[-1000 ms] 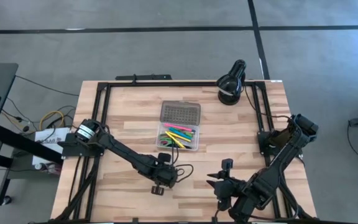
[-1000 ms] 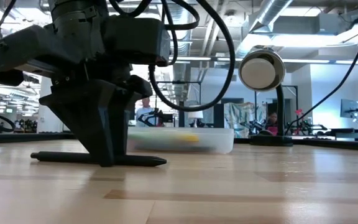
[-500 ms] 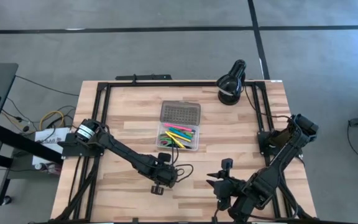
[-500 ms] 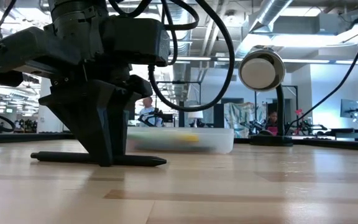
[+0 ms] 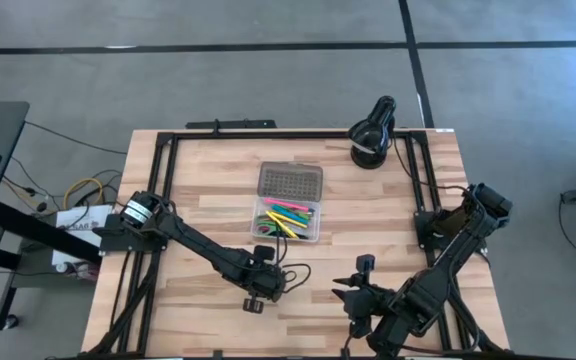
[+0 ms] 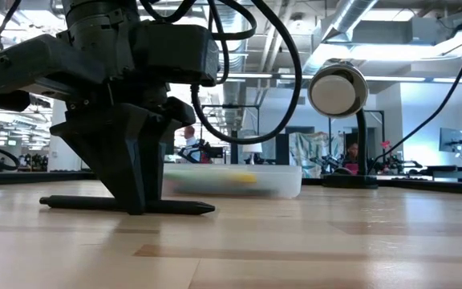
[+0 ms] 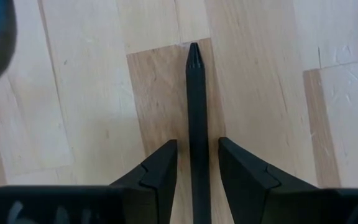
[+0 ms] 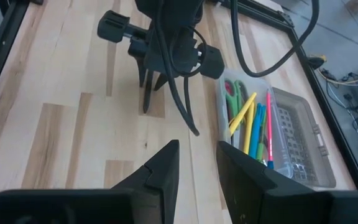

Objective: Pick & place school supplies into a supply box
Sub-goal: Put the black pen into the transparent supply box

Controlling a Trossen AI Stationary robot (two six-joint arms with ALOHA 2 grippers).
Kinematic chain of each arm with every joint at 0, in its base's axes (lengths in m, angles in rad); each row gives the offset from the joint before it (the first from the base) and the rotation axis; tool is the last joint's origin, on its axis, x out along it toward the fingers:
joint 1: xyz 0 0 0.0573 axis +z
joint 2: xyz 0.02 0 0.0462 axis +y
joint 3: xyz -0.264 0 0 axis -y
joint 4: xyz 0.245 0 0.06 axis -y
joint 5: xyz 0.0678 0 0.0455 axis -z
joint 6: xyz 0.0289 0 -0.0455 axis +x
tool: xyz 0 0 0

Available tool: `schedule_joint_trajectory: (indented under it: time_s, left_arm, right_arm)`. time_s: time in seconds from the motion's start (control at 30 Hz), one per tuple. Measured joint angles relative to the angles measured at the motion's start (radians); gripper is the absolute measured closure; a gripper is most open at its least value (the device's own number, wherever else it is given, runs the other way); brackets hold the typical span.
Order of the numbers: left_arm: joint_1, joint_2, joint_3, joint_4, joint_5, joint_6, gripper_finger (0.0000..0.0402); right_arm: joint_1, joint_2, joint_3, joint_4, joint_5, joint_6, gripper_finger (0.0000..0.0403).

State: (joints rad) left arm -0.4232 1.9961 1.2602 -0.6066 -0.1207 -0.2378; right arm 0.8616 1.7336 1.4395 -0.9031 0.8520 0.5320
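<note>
Nothing on the table has shifted since a second ago; both of my arms sit where they were, and only a person far back in the room has moved a little. My left gripper [image 7: 197, 165] is down on the wooden table [image 5: 203, 210], its two fingers a narrow gap apart and straddling a black pen [image 7: 196, 118] that lies flat on the boards. The fingers stand just beside the pen on either side, and I judge that they have not yet closed on it. My right gripper [image 8: 196, 165] waits near the front edge, fingers slightly parted and holding nothing.

The supply box [image 5: 290, 222] lies in the middle of the table with its dotted lid [image 5: 290, 182] swung open. Inside are coloured pens and markers [image 8: 252, 121] and the green-handled scissors [image 8: 232, 93], so most of the job looks done. As far as I can see, the black pen is the only item left outside. What remains is to close on it, lift it and carry it to the box nearby.
</note>
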Motion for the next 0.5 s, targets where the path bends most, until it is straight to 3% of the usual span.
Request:
schedule_joint_trajectory:
  time_s: [0.5]
  left_arm:
    - [0.0, 0.0, 0.0, 0.0, 0.0, -0.015, 0.0291]
  right_arm:
    - [0.0, 0.0, 0.0, 0.003, 0.001, 0.001, 0.0301]
